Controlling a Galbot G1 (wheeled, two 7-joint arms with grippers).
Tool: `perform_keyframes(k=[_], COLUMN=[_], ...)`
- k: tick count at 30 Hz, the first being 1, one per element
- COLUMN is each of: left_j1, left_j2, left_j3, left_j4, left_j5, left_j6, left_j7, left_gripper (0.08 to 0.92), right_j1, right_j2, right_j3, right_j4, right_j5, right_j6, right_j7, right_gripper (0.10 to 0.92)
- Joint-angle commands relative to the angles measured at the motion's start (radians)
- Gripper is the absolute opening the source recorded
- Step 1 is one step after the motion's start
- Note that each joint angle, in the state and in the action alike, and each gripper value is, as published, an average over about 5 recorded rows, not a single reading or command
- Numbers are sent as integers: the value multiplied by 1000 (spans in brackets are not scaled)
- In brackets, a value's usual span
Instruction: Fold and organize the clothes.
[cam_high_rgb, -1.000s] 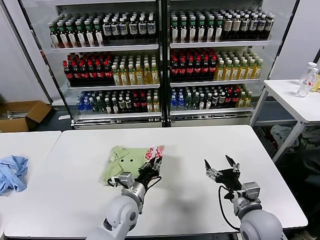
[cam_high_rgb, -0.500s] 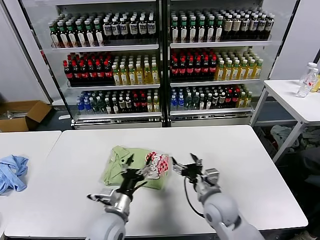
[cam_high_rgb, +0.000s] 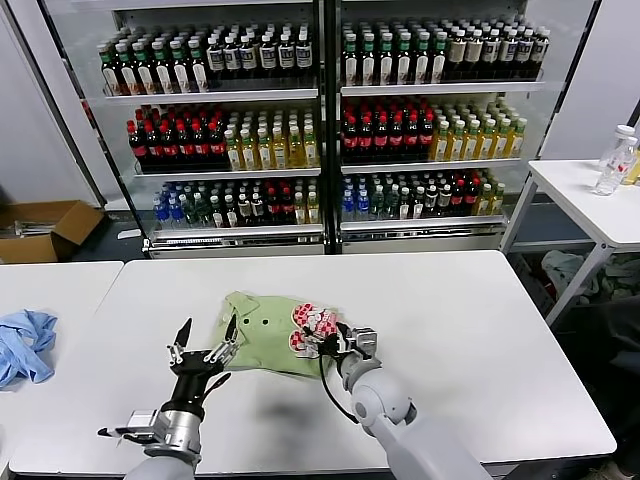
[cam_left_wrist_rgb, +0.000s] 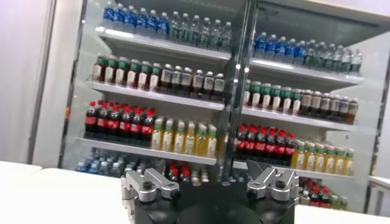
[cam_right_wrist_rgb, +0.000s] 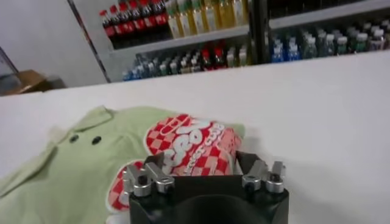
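Note:
The light green polo shirt (cam_high_rgb: 262, 331) lies partly folded on the white table (cam_high_rgb: 450, 300), with a bunched fold showing its red-and-white graphic (cam_high_rgb: 311, 327) on its right side. My right gripper (cam_high_rgb: 336, 341) is at that fold. In the right wrist view its open jaws (cam_right_wrist_rgb: 194, 163) stand on either side of the graphic (cam_right_wrist_rgb: 192, 143), and the collar and buttons (cam_right_wrist_rgb: 85, 139) lie to the left of it. My left gripper (cam_high_rgb: 207, 336) is open and empty, raised above the table just left of the shirt. Its wrist view (cam_left_wrist_rgb: 207, 171) shows the drinks fridge and some of the white table.
A light blue garment (cam_high_rgb: 24, 345) lies on the neighbouring table at the left. Fridges full of bottles (cam_high_rgb: 320, 130) stand behind. A side table (cam_high_rgb: 590, 205) with bottles is at the right, and a cardboard box (cam_high_rgb: 45, 230) is on the floor at the left.
My left gripper has let go of the shirt, drawn back to the left and risen. My right gripper has moved left across the table to the graphic fold.

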Motion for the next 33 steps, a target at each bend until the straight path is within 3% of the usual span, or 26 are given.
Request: perform_keyframes(k=[1,6,9,18,21,27,33], left_j1=[71,81,92,102,101,92,100], left_j2=[2,-5,-13,-7,-1,2,12], left_j3=[-72,-77,-70,-45,-37,-25,-13], left_j4=[-42,-49,-52,-55,-58,-59,-94], left_j5=[12,11,15,45,52,62,87], left_j6=[-34,-33,-33,-32,-31,-26,-26], left_j7=[-2,-2,-1,8,11,15,28], left_gripper=[822,823,823,823,823,823,823], right_j1=[62,77,81,89,88,-13,-257], right_j2=[30,-20,-67,-286,-318,-288,-311], right_j3=[-53,-51,-46,31,45,147,304], right_j4=[-100,-108,-110,-97,-131,-15,212], right_j5=[36,-32,-146,-335,-410,-447,-450], right_j6=[0,14,57,166,207,335,427], right_j7=[64,-15,-102,-254,-280,-227,-150], right_gripper=[681,533,447,190,139,147,295])
